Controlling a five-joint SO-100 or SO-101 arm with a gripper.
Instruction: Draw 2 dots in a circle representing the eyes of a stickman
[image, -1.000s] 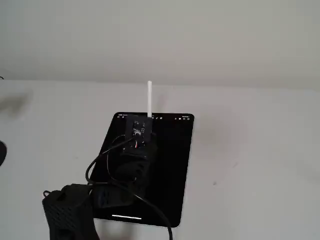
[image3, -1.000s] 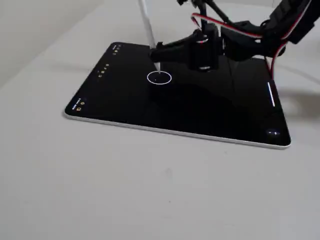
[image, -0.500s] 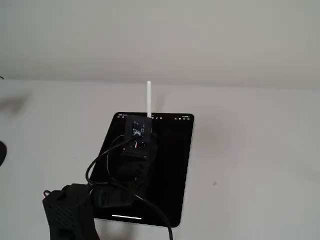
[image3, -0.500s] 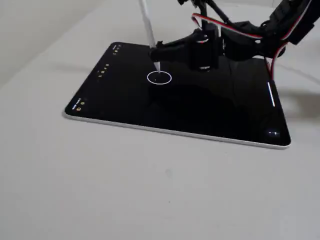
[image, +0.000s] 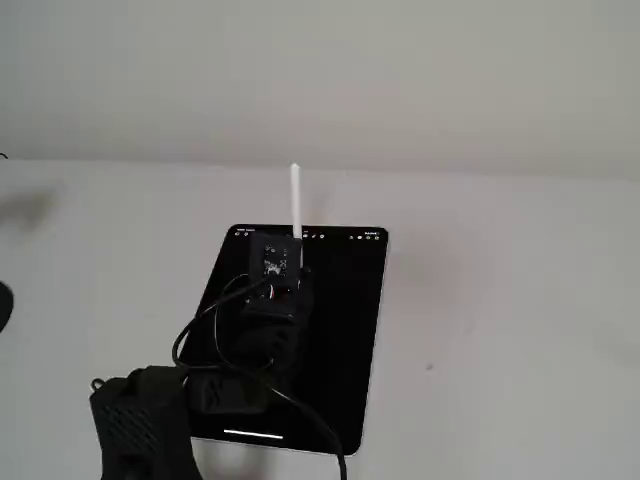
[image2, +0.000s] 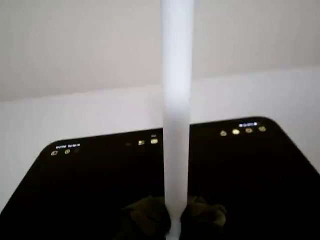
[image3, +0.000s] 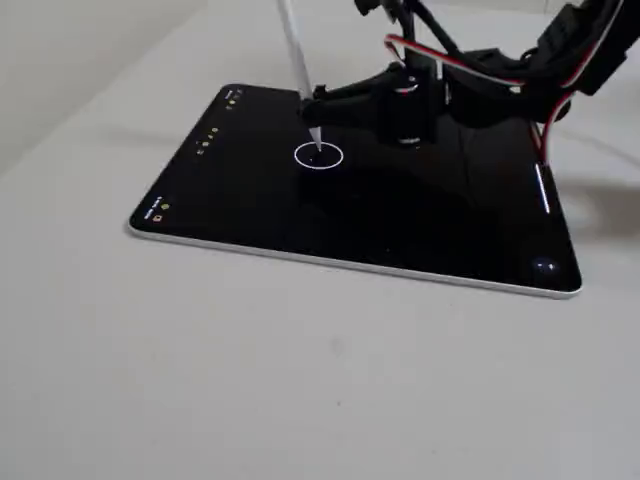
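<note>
On the pale grey desk (image3: 300, 380) lies a flat black-screened tablet with a thin silver edge (image3: 350, 262). Its screen is dark almost everywhere. In a fixed view a small thin white ring, the circle (image3: 303, 159), is drawn on the half of the screen that is farther from the camera, a little left of the middle of the tablet. The line of the circle is fine and even, and it looks like a flat oval from this low angle.

The grey tip of the long white stylus (image3: 297, 60) comes down inside the circle, at its upper part, and seems to touch the glass. The stylus leans a little to the left as it goes up. Whether any dots are already inside the circle I cannot tell; the tip and its dark reflection cover that place, and the picture is soft.

The black tool (image3: 318, 105) is closed around the stylus just above the tip. In the wrist view its two dark fingertips (image2: 142, 215) press the white shaft from both sides.

In the other fixed view the arm covers the middle of the tablet, so the circle is hidden there. The small icons (image2: 242, 130) on the far edge of the screen are too blurred to read.
</note>
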